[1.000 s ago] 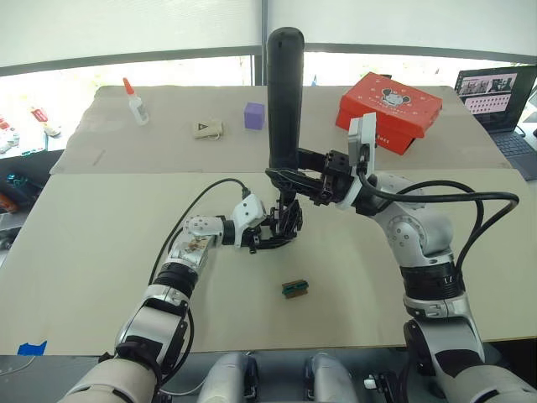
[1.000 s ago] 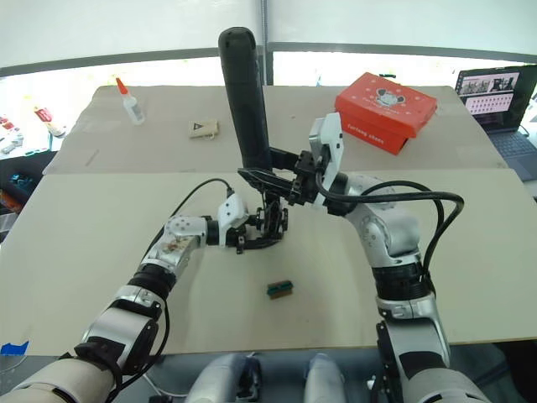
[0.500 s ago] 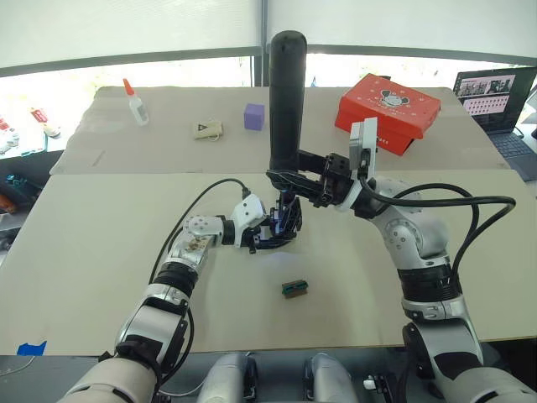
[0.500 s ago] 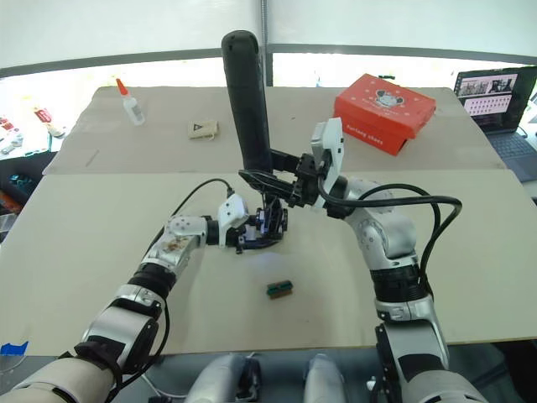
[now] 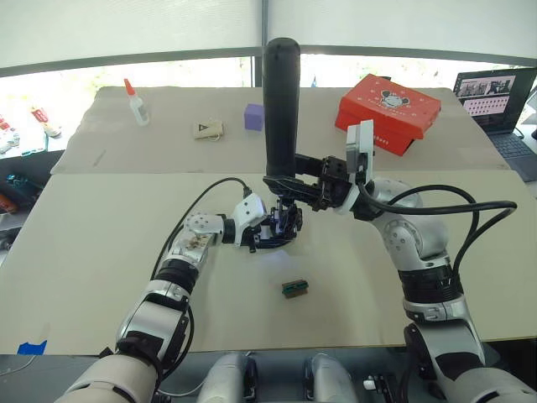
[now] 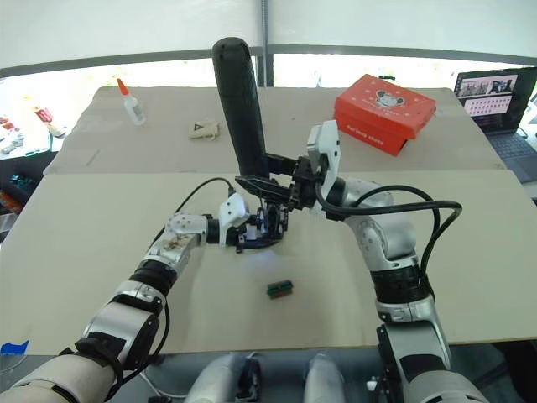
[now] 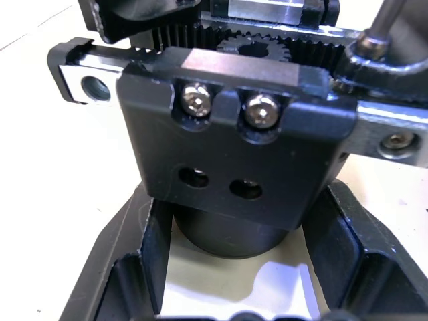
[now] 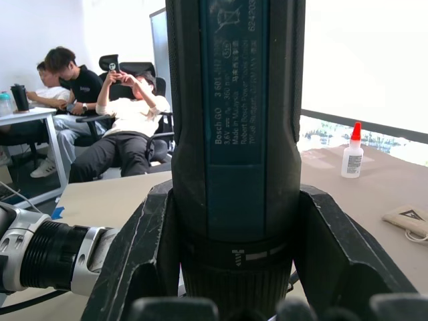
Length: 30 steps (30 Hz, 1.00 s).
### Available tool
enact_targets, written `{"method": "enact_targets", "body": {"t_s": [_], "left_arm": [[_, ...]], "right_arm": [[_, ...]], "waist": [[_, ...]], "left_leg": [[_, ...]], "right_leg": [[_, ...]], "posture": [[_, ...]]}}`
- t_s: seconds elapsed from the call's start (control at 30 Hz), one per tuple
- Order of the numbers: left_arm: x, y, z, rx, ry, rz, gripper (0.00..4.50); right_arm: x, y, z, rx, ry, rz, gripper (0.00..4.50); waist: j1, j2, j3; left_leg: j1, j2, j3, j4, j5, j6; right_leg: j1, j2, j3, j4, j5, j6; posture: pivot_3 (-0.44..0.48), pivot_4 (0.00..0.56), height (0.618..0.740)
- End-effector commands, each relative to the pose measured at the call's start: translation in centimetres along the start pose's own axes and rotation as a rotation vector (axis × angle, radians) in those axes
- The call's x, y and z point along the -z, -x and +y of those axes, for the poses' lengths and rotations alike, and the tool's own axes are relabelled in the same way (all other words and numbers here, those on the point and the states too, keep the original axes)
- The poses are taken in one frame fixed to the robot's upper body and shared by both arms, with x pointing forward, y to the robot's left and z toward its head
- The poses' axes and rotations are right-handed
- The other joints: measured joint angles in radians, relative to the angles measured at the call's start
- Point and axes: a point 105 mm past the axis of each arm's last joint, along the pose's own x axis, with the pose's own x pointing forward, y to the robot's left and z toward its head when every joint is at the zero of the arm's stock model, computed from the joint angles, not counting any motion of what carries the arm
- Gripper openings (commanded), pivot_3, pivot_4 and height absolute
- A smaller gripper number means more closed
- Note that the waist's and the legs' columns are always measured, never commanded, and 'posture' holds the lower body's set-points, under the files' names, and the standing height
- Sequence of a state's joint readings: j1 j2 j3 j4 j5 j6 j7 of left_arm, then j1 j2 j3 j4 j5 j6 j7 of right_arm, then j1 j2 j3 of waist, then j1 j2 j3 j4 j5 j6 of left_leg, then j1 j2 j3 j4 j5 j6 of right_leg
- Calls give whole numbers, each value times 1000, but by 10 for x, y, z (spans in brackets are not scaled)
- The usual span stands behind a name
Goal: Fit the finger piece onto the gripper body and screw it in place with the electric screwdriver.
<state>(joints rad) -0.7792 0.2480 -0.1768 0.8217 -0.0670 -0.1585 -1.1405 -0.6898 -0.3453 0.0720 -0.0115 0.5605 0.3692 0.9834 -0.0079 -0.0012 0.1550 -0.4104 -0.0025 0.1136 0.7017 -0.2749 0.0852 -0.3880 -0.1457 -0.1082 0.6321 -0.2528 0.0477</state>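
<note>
Right gripper (image 5: 289, 181) pinches the upright screwdriver (image 5: 281, 105); its bit is hidden behind the body (image 5: 281, 231), which the left gripper (image 5: 267, 232) clamps on the desk (image 5: 101, 252).

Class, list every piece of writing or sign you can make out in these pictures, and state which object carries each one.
"Bosch GO": on the dark label of the long black cylindrical electric screwdriver, held upright in the right hand.
Smaller lines and symbols on that label: too blurred to read reliably.
Red cardboard box: a cartoon picture and white lettering, too small to read.
Small tan tag: a triangle sign, wording unreadable.
</note>
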Motion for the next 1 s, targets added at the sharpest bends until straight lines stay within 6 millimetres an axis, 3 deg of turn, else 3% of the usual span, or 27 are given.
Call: {"method": "enact_targets", "body": {"t_s": [0.03, 0.8, 0.9, 1.0], "left_arm": [[-17, 5, 14, -47, -46, -32, 2282], [-15, 7, 8, -37, -51, -38, 2282], [-14, 6, 7, -32, -50, -35, 2282], [-10, 5, 4, -25, -45, -24, 2282]], "right_arm": [[30, 6, -3, 25, -45, 109, 1921], [42, 16, -12, 70, -61, 127, 1921], [30, 17, -11, 63, -32, 105, 1921], [-5, 11, -11, 46, 31, 27, 1921]], "waist": [[0, 0, 0], [-1, -1, -1], [-1, -1, -1], [-1, -1, -1]], "left_leg": [[0, 0, 0, 0, 0, 0], [1, 0, 0, 0, 0, 0], [1, 0, 0, 0, 0, 0], [0, 0, 0, 0, 0, 0]], "right_leg": [[0, 0, 0, 0, 0, 0], [0, 0, 0, 0, 0, 0], [0, 0, 0, 0, 0, 0], [0, 0, 0, 0, 0, 0]], "posture": [[0, 150, 740], [0, 150, 740], [0, 150, 740], [0, 150, 740]]}}
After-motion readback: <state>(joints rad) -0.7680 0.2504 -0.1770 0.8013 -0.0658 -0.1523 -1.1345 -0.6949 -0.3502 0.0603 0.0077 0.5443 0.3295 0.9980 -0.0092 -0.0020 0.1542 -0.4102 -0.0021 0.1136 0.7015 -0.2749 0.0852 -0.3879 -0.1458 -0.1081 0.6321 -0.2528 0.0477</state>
